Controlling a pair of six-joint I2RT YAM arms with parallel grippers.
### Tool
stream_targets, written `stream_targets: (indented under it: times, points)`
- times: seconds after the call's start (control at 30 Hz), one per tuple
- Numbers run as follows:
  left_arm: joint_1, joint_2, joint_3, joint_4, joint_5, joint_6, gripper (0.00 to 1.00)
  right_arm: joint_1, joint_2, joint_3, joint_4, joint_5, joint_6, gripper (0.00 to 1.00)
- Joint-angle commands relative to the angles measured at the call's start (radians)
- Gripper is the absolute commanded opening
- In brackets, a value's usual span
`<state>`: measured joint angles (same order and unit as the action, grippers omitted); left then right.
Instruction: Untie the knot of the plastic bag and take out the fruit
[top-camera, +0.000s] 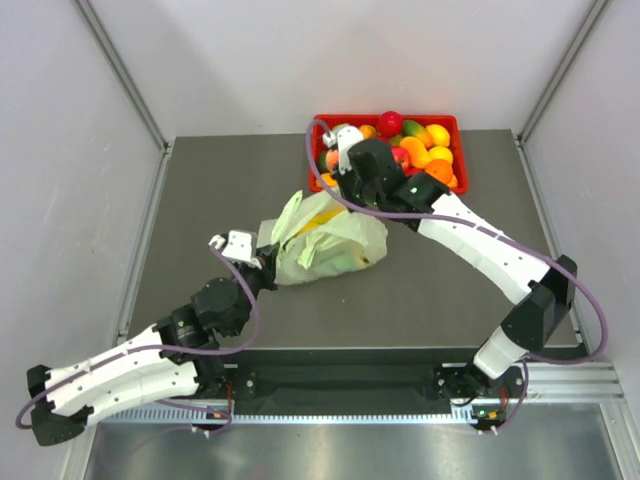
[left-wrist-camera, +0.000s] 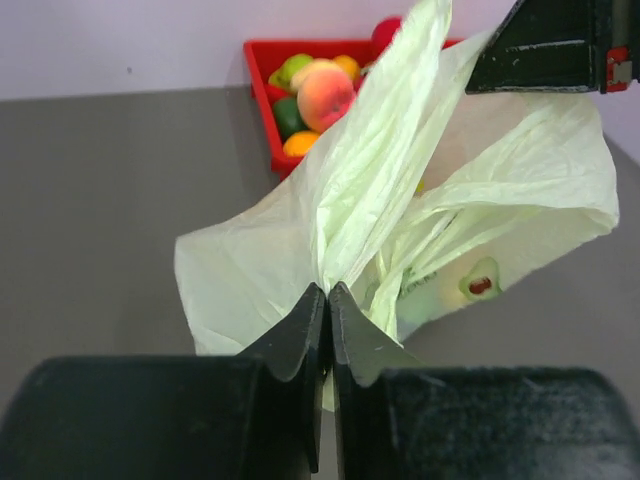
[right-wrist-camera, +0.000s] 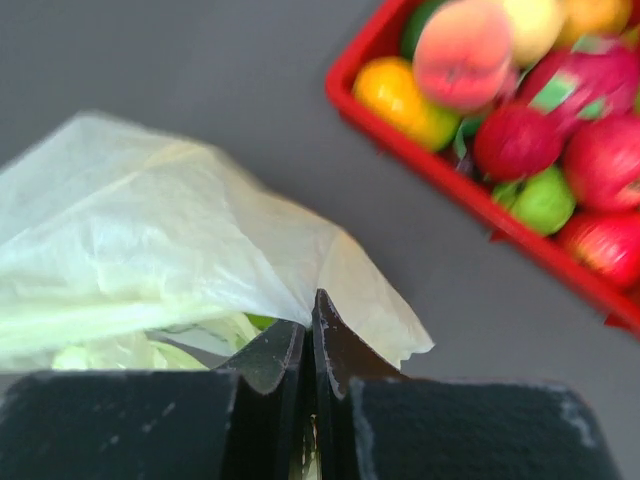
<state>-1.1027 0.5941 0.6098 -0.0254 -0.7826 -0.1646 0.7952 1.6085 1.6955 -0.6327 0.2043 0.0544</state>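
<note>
The pale green plastic bag lies mid-table, pulled between both grippers. My left gripper is shut on a fold of its near left side; in the left wrist view the film bunches into the closed jaws. My right gripper is shut on the bag's upper edge, film pinched between the jaws. A handle strip stretches up toward the right gripper. No tied lump shows. Yellow fruit shows faintly through the film; a cut avocado half shows through it too.
A red tray of apples, oranges, a peach and green fruit stands at the back of the table, just behind the right wrist. It also shows in the left wrist view and the right wrist view.
</note>
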Motion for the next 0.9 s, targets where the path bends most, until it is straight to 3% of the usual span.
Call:
stream_targets:
  times: [0.0,0.1,0.17,0.2,0.23,0.33,0.4,0.6,0.87]
  points:
    - [-0.002,0.01,-0.073,0.03,-0.032,-0.09,0.12,-0.013,-0.039,-0.133,0.057,-0.064,-0.021,0.0]
    - [-0.002,0.01,-0.126,-0.01,-0.012,-0.177,0.17,-0.008,-0.07,-0.232,0.082,-0.095,-0.021,0.0]
    - [-0.003,-0.004,-0.146,-0.053,0.025,-0.229,0.3,0.001,-0.1,-0.27,0.091,-0.103,-0.022,0.0]
    - [-0.003,-0.01,-0.147,-0.07,0.037,-0.245,0.38,0.013,-0.111,-0.308,0.094,-0.109,-0.024,0.0]
    - [-0.003,-0.029,-0.14,-0.088,0.051,-0.275,0.55,0.019,-0.139,-0.328,0.1,-0.115,-0.028,0.0]
    - [-0.003,-0.077,-0.087,-0.18,0.1,-0.328,0.67,0.05,-0.192,-0.407,0.119,-0.118,-0.034,0.0]
    - [-0.002,-0.096,-0.055,-0.203,0.157,-0.323,0.98,0.065,-0.216,-0.451,0.125,-0.131,-0.033,0.0]
    - [-0.002,-0.036,0.109,-0.269,0.226,-0.244,0.99,0.072,-0.312,-0.504,0.186,-0.175,-0.031,0.0]
    - [-0.003,0.142,0.337,-0.285,0.194,0.009,0.99,0.072,-0.312,-0.416,0.154,-0.171,-0.093,0.0]
